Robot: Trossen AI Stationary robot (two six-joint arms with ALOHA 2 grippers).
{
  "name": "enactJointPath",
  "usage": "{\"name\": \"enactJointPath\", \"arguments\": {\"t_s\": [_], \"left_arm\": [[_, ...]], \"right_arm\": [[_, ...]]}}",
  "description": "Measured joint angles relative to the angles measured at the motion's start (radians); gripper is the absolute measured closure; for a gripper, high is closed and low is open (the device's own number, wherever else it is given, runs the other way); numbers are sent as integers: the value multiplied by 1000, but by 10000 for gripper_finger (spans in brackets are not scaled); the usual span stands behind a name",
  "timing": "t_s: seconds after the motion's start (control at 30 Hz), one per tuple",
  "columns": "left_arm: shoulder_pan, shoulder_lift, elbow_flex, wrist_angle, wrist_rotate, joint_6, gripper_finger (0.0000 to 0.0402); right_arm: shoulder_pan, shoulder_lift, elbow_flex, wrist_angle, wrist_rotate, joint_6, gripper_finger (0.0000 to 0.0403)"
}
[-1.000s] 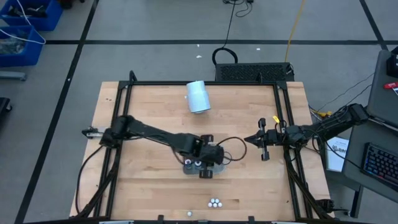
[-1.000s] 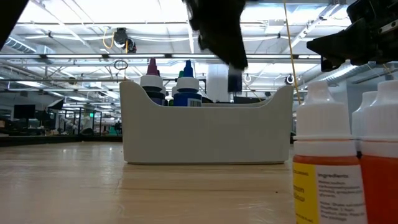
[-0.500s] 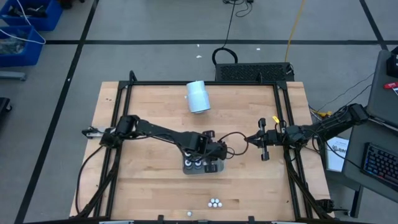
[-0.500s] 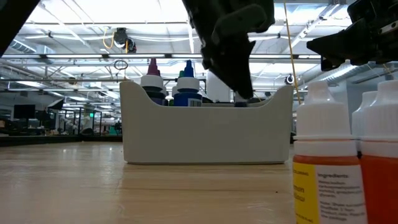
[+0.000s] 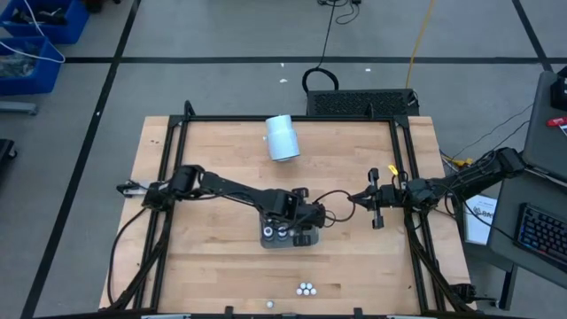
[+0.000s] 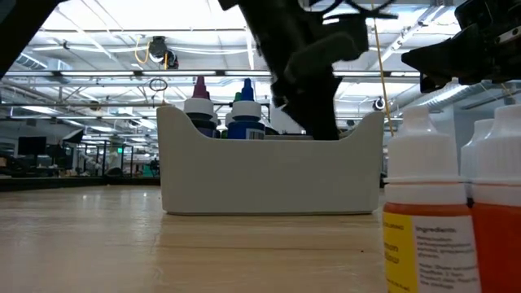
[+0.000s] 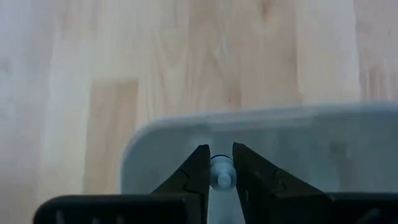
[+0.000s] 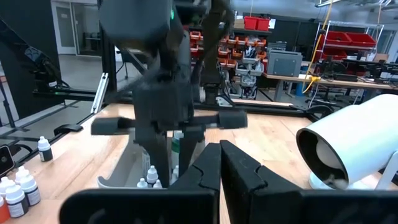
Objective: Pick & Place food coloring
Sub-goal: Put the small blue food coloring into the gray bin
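Note:
The food coloring is a set of small bottles. Two dark ones with purple and blue tops (image 6: 220, 110) stand in the left end of the pale grey tray (image 5: 266, 239). A cluster of white-capped ones (image 5: 306, 288) stands near the table's near edge. My left gripper (image 5: 304, 234) reaches down into the tray's right end (image 6: 358, 163), shut on one small bottle. My right gripper (image 5: 356, 199) waits shut above the table's right side, fingers pointing at the tray. My left gripper (image 7: 219, 155) pinches a small food coloring bottle by its white cap (image 7: 221, 177) between the two fingers, coming from above and pointing down. The bottle hangs inside the tray; its body and foot are hidden by the fingers and the tray wall (image 7: 261, 124).
A large pale cylinder (image 5: 283, 137) lies on its side near the table's far edge. Orange-labelled bottles (image 6: 423, 220) stand close to the low camera at the near edge. One more white cap (image 5: 270, 304) sits near the cluster. A dark frame runs around the table.
My left gripper has come down with the small bottle, from above the tray's rim into the tray's right end, and has shifted slightly toward the table's right and far edges. The bottle hung clear above the rim before and now sits below it.

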Motion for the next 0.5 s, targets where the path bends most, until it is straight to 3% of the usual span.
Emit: {"name": "enactJointPath", "arguments": {"t_s": [0.5], "left_arm": [[3,34,0,-11,8,-3,346]], "right_arm": [[0,8,0,5,1,-3,403]]}}
